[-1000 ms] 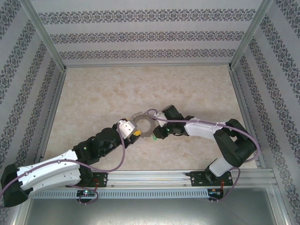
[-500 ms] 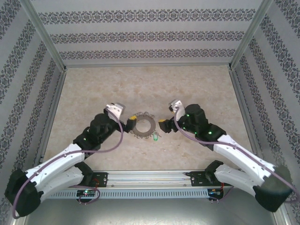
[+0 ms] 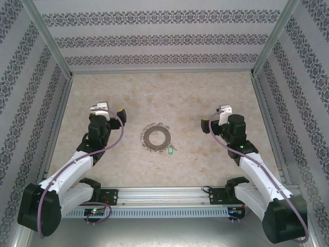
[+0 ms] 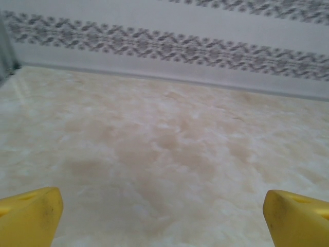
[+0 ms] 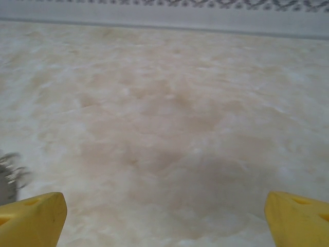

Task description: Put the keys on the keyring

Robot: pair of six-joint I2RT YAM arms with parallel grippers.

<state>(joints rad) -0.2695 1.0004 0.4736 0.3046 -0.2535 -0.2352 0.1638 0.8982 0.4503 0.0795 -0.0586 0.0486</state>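
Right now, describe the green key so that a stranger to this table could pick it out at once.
Start at the beige marbled table and find the dark keyring at its middle, fringed with small silvery bits. By that ring's near right rim lies the green key. It is the one bright green speck there, tiny beside the ring.

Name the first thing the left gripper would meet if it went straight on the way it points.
The open left gripper faces bare table, then the patterned far wall. Probably the wall comes first, or the table if it dips; depth is unclear.
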